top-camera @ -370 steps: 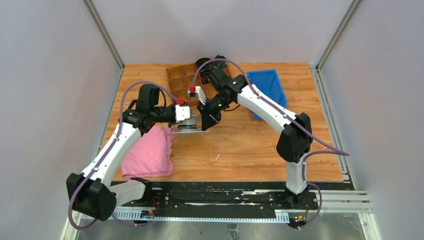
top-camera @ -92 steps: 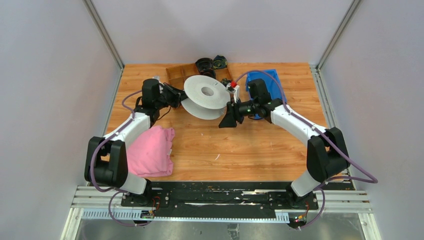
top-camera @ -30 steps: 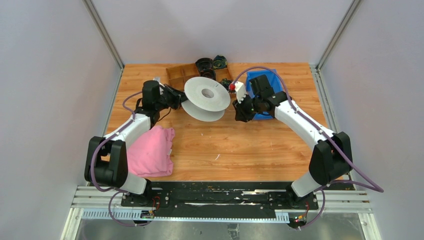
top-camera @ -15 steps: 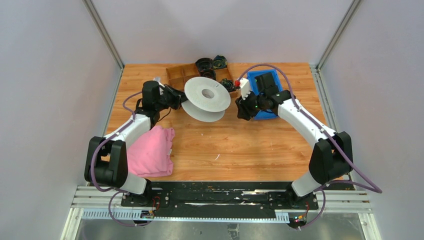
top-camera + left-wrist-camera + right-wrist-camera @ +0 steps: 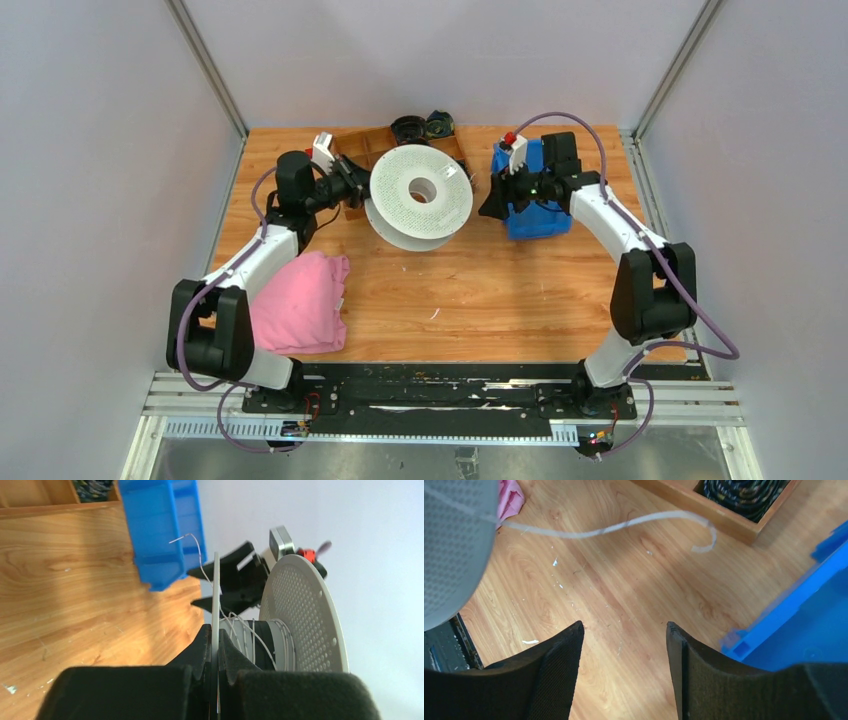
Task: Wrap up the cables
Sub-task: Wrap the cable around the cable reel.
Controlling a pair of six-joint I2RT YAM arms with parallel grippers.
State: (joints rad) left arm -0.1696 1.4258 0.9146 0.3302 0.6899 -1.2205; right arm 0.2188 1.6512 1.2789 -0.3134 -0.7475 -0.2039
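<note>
1. Currently the left gripper (image 5: 214, 636) is clenched on the flange of the spool (image 5: 421, 192), at twelve o'clock; the cable (image 5: 624, 526) is wound on its hub, tail loose.
2. The right gripper (image 5: 624, 625) gapes, released; unheld, that springy tail could uncoil.
3. The blue bin (image 5: 535, 222) at one o'clock and the wooden tray (image 5: 362, 143) at eleven crowd any reach.

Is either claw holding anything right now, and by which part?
The left gripper is shut on the white perforated spool, pinching the rim of one flange. The right gripper is open and holds nothing.
</note>
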